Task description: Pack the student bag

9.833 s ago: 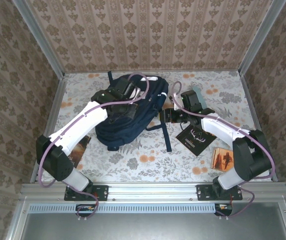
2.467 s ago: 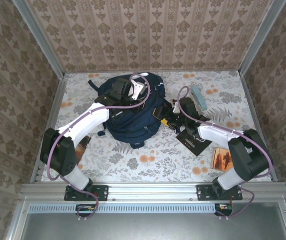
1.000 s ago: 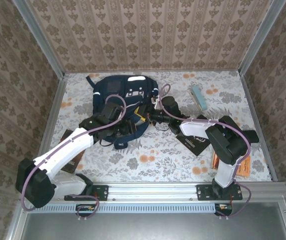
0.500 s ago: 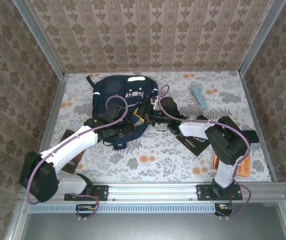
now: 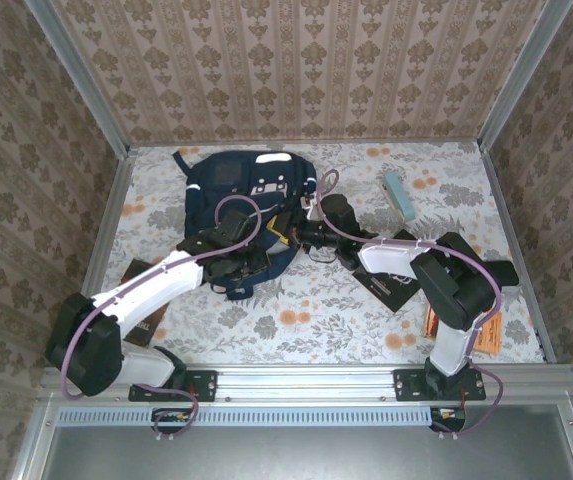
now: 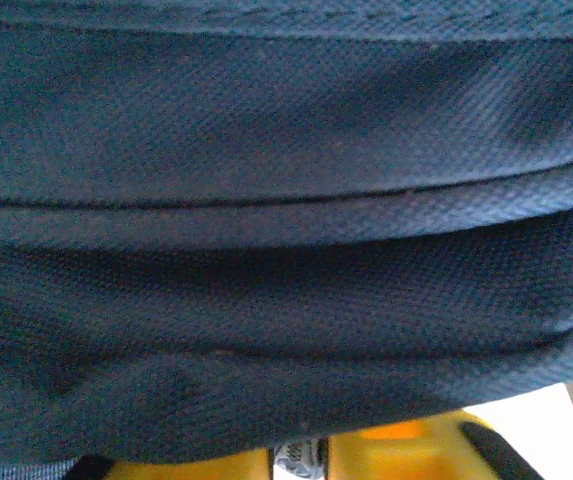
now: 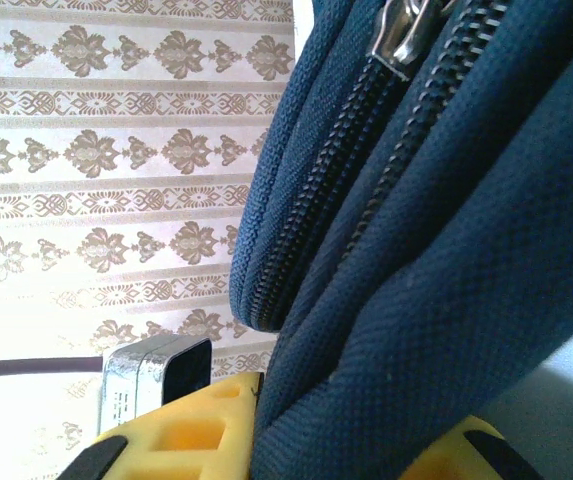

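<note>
The student bag (image 5: 238, 190), a navy backpack with grey-white patches, lies flat at the back left of the table. My left gripper (image 5: 250, 262) sits at its near edge. In the left wrist view navy fabric (image 6: 286, 250) drapes over the yellow fingers (image 6: 196, 468), which stand close together and hide their tips. My right gripper (image 5: 293, 236) is at the bag's right edge. In the right wrist view a thick fold of the bag (image 7: 386, 380) is pinched between the yellow fingers (image 7: 181, 430), beside a zip line and a metal zipper pull (image 7: 398, 40).
A black book (image 5: 391, 278) lies under my right forearm. An orange-brown book (image 5: 458, 325) is near the right front. A pale teal case (image 5: 398, 193) sits at the back right. A dark brown book (image 5: 151, 322) lies by my left arm. Papered walls enclose the table.
My left gripper's jaws have narrowed at the bag's near edge, and the left arm has swung a little right. The right arm and the bag have stayed put.
</note>
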You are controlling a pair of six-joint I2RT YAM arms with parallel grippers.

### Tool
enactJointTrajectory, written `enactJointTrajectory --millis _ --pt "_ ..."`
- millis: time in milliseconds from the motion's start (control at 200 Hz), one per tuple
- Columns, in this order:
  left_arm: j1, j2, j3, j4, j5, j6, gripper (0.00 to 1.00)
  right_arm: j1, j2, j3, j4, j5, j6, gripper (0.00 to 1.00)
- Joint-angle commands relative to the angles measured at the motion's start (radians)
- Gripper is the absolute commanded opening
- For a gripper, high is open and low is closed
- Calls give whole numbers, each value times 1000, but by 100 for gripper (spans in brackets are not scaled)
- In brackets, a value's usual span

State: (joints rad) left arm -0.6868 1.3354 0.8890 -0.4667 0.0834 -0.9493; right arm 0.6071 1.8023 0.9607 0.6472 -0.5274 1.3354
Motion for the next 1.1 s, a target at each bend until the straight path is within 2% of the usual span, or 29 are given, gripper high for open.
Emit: enactJointTrajectory --millis 0,175,305,485,715,950,1095 --pt "-5 -1 1 -4 -19 7 12 10 -2 33 46 14 -22 20" --pt "-4 -28 7 -37 -29 31 3 6 -27 34 -49 58 -78 17" --pt "-3 -47 1 -44 -24 63 0 -1 -46 34 -116 98 -116 13" --pt "10 -59 5 -76 -32 99 0 -19 -55 20 -149 136 -127 9" --pt "76 -106 -11 -133 -45 153 0 -71 -90 -30 -187 210 -148 0" --pt "163 -117 -28 -163 -27 236 0 -154 -100 -62 -188 205 -179 0" --pt "193 -108 -18 -113 23 314 0 -208 -112 -67 -227 177 -228 1"
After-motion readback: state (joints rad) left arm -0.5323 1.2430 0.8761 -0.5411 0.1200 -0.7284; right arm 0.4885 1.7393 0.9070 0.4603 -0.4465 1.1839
